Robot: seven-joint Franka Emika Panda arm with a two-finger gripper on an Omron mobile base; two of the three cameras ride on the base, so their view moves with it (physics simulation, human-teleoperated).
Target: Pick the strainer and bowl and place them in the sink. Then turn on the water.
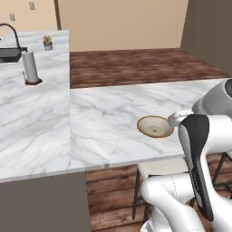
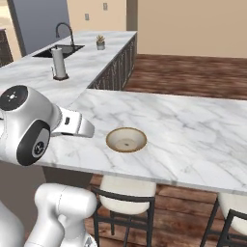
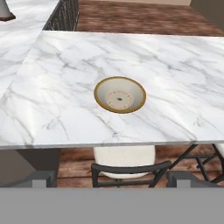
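We see the bowl (image 3: 120, 94), round, shallow, tan with brown rim, upright on the glossy veined marble counter (image 3: 175, 65) near its front edge. Gripper (image 3: 107, 180) jaws released, empty, tips cropped. Sink (image 2: 58, 50) far off, partly behind the paper towel roll (image 2: 59, 62).
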